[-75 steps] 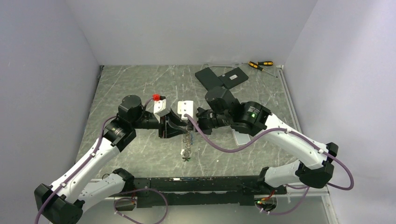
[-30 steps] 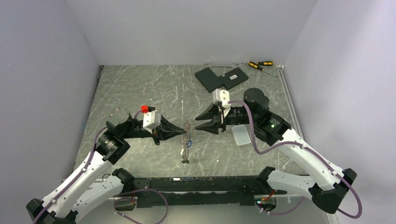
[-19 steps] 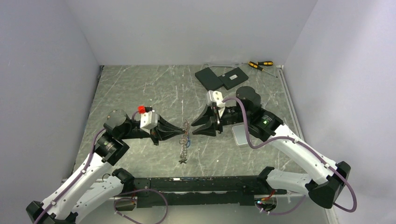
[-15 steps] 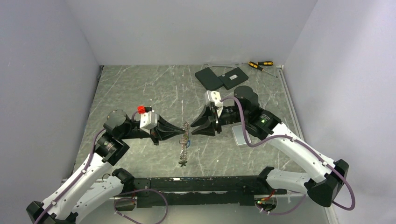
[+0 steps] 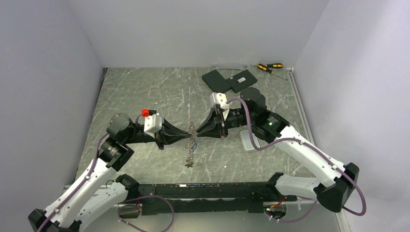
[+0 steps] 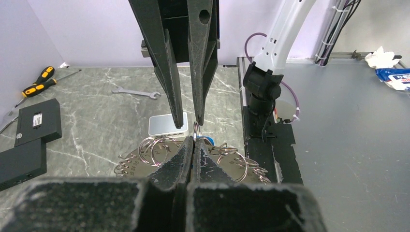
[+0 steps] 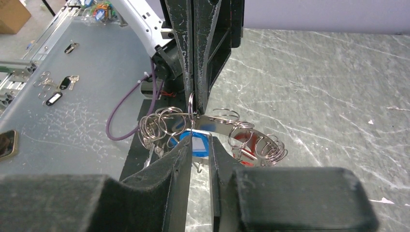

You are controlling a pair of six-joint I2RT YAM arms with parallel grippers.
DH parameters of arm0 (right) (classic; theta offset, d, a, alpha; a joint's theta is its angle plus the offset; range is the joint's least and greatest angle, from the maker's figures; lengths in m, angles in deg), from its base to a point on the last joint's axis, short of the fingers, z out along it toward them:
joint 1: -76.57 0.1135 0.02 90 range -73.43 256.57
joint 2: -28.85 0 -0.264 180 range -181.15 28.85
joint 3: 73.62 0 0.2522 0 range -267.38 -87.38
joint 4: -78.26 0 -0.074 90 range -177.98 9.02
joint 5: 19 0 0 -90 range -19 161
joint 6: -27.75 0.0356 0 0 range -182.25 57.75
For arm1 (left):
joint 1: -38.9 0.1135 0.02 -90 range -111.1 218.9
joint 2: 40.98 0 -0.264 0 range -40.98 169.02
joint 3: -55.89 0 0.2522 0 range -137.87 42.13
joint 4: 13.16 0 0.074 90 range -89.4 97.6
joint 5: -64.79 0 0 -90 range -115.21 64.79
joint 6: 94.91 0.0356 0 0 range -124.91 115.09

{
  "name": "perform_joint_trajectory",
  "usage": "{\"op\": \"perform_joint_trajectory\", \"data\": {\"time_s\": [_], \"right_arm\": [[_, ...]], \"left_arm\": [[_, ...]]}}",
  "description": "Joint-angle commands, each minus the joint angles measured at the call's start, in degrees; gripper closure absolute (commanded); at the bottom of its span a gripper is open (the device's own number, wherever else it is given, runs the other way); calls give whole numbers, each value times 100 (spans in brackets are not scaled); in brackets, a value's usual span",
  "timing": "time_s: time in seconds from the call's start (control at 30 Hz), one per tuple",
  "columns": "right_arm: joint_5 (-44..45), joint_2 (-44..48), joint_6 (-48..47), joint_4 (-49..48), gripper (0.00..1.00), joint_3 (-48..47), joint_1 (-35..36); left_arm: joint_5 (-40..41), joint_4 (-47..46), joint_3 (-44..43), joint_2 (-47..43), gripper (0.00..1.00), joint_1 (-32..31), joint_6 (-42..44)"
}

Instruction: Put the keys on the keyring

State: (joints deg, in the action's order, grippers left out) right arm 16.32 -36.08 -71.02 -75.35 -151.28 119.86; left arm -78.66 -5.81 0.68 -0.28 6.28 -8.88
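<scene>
The keyring (image 5: pixel 191 145) is a flat metal band strung with many split rings, hanging over the table's middle. My left gripper (image 5: pixel 186 137) is shut on its top edge. The left wrist view shows the pinched fingertips (image 6: pixel 194 141) with the keyring (image 6: pixel 154 151) fanned behind them and a small ring (image 6: pixel 197 129) standing up. My right gripper (image 5: pixel 197 132) faces it from the right, jaws a narrow gap apart. A blue key tag (image 7: pixel 199 144) sits at the right gripper (image 7: pixel 198 146) tips; I cannot tell whether the pads touch it. A red tag (image 7: pixel 241 140) hangs on the keyring (image 7: pixel 227 122).
A pale rounded slab (image 5: pixel 248 140) lies under the right arm. Two black plates (image 5: pixel 231 80) and yellow-and-black screwdrivers (image 5: pixel 269 66) are at the back right. A wrench (image 6: pixel 136 92) lies on the table. Loose keys (image 7: pixel 52 95) rest on the grey bench beyond the table.
The right gripper has moved left up to the keyring and its jaws have narrowed. The left gripper stays shut on the keyring, almost still.
</scene>
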Motion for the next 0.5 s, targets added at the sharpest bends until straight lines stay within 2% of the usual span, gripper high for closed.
{"op": "perform_joint_trajectory", "data": {"time_s": [0.0, 0.2, 0.47], "right_arm": [[-204, 2, -41, -153, 78, -285, 34], [-269, -3, -138, 45, 70, -362, 35], [-252, -93, -61, -70, 70, -393, 170]], "left_arm": [[-152, -510, -43, -10, 100, 54, -112], [-156, -517, -34, -19, 100, 77, -126], [-171, -593, -21, 0, 100, 98, -199]]}}
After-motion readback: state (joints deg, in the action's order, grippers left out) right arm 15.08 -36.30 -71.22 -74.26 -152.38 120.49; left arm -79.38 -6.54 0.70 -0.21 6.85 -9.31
